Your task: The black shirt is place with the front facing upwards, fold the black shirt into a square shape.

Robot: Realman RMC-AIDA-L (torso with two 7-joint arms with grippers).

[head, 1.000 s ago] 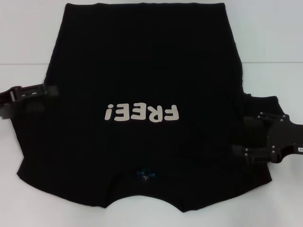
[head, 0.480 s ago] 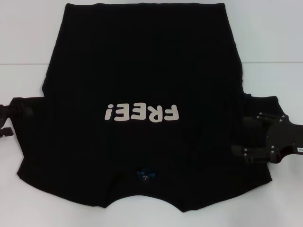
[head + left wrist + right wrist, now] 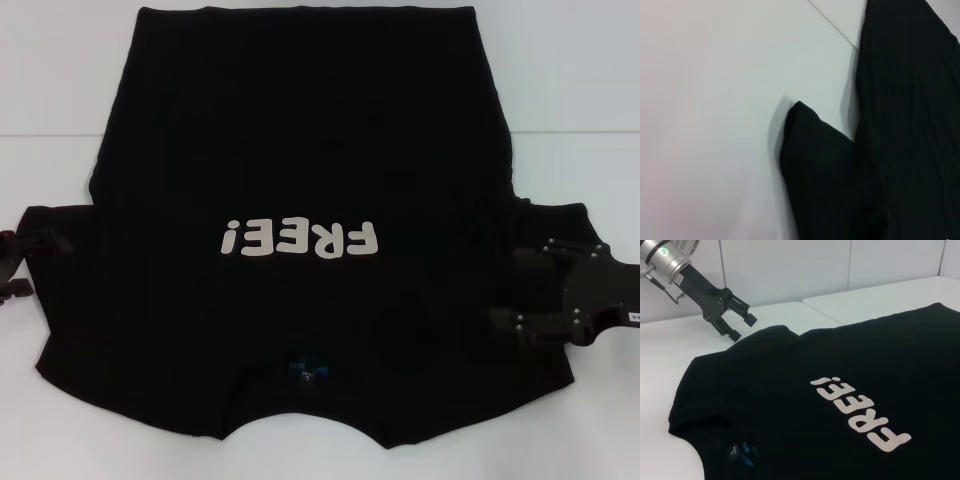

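Plainly, no fold had been made: the black shirt [image 3: 300,180] lay spread flat on the white counter [image 3: 580,80], front up, its cream "FREE!" lettering [image 3: 300,239] showing, both sleeves out to the sides and the collar nearest the robot. By my reckoning every fold was yet to come, the sleeves, the sides and the hem end.

At the shirt's left sleeve, the left claw [image 3: 735,322] hovered just off the cuff, its fingers parted and gripping nothing. On the other side, the right claw [image 3: 520,290] reached in over the right sleeve, well above the cloth, its two fingers apart with no fabric between them that I could make out.
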